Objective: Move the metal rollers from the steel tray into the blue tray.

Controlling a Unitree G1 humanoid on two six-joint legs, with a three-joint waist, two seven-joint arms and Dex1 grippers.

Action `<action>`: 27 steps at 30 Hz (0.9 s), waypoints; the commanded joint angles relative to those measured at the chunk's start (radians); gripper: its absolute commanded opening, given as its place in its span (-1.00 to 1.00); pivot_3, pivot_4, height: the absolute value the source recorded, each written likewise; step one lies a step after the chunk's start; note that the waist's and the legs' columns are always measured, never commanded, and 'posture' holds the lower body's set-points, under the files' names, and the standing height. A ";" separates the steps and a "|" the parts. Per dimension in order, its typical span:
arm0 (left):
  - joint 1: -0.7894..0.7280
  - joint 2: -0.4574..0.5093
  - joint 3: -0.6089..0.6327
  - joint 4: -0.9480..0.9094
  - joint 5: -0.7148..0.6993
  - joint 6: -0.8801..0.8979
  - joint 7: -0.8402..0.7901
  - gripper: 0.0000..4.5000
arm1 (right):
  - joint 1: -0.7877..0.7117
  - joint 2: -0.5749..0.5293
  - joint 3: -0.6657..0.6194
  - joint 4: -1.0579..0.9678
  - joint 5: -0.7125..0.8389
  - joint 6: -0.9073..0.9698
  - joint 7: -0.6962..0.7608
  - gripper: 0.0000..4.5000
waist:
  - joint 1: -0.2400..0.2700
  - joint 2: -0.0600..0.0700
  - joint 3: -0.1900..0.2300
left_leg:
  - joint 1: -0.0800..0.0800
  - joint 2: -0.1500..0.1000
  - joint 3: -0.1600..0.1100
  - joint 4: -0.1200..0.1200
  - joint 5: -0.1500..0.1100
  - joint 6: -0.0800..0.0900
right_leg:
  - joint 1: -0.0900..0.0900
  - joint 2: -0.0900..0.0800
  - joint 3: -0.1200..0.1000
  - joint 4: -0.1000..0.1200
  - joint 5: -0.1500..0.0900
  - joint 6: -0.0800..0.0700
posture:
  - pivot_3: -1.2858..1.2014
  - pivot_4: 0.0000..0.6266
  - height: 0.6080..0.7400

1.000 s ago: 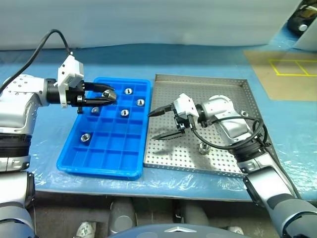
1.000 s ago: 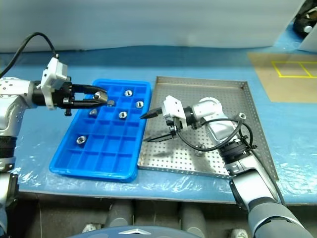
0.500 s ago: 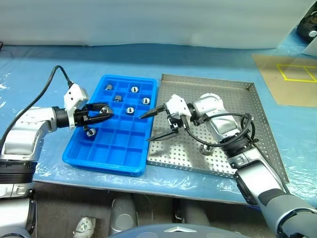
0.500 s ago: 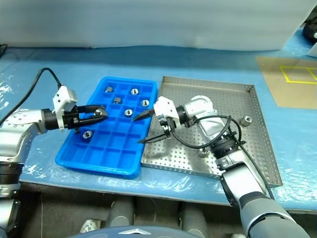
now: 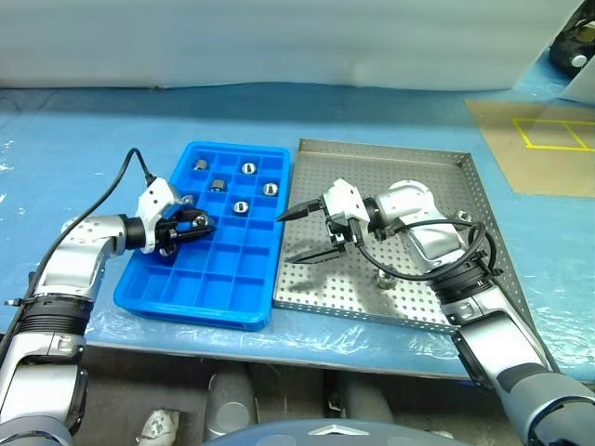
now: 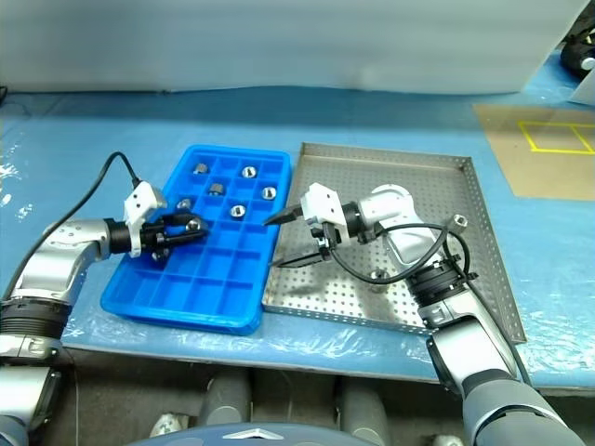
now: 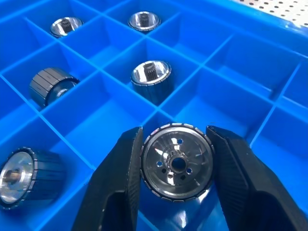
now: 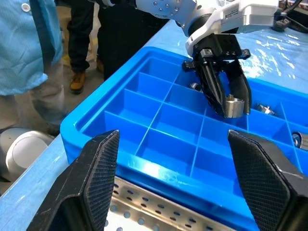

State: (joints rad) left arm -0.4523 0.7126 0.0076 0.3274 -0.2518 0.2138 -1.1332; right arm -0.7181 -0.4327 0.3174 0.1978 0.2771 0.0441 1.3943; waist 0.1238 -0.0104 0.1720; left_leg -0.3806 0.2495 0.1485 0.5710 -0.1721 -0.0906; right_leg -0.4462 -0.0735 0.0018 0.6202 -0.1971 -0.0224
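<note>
The left claw [image 5: 191, 226] is clamped on a metal roller [image 7: 177, 161], holding it flat-face out just above an empty compartment in the blue tray [image 5: 223, 311], presumably so it can drop cleanly into its own cell; seven other rollers already sit in separate compartments, most toward the far end of that tray, one of them [image 5: 241, 207] in the cell just beyond; the right claw [image 5: 305, 234] hangs with its fingers apart and empty over the near-left part of the steel tray [image 5: 409, 154], likely waiting its turn; two rollers remain on that tray, one [image 5: 383, 278] near the right arm and one [image 5: 465, 216] by the right rim; compared with a second ago the left claw has sunk lower and come nearer the tray's front rows, while the right claw has barely stirred
</note>
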 commanded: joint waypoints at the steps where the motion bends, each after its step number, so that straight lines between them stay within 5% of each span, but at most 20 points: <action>1: -0.024 0.007 0.005 0.008 -0.007 -0.012 -0.027 0.11 | 0.006 -0.009 -0.031 -0.047 0.013 0.001 -0.008 0.64 | 0.000 0.000 0.000 | 0.000 0.000 0.000 0.000 0.000 0.000 | 0.000 0.000 0.000 0.000 0.000 0.000 | 0.14 -0.52 1.00; 5: -0.037 0.004 -0.002 0.029 0.028 -0.060 -0.008 0.64 | 0.007 -0.012 -0.032 -0.050 0.014 0.002 -0.013 0.64 | 0.000 0.000 0.000 | 0.000 0.000 0.000 0.000 0.000 0.000 | 0.000 0.000 0.000 0.000 0.000 0.000 | 0.14 -0.52 1.00; 10: -0.082 0.002 0.013 0.079 0.040 -0.083 0.020 0.64 | 0.008 -0.012 -0.031 -0.052 0.014 0.000 -0.016 0.64 | 0.000 0.000 0.000 | 0.000 0.000 0.000 0.000 0.000 0.000 | 0.000 0.000 0.000 0.001 0.000 0.000 | 0.13 -0.52 1.00; 18: -0.368 0.061 0.066 0.198 -0.008 -0.062 -0.041 0.64 | -0.014 -0.007 -0.044 -0.037 0.010 -0.015 -0.036 0.64 | 0.002 0.000 0.000 | 0.000 0.000 0.000 0.001 0.001 -0.001 | 0.000 0.000 0.000 0.002 0.000 0.000 | 0.11 -0.52 1.00; 27: -0.523 -0.091 -0.046 0.174 -0.022 -0.023 -0.183 0.64 | 0.021 -0.057 -0.090 -0.081 0.000 0.002 -0.092 0.64 | -0.002 0.000 0.000 | 0.000 -0.001 0.000 0.001 0.001 -0.001 | 0.000 0.000 0.000 0.001 0.000 0.000 | 0.01 -0.52 1.00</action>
State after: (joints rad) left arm -0.9551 0.6354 -0.0178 0.5528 -0.2539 0.1804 -1.2791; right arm -0.7110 -0.4712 0.2659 0.1738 0.2706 0.0418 1.3188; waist 0.1217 -0.0105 0.1720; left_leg -0.3814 0.2484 0.1484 0.5721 -0.1712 -0.0918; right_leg -0.4461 -0.0737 0.0023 0.6214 -0.1971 -0.0224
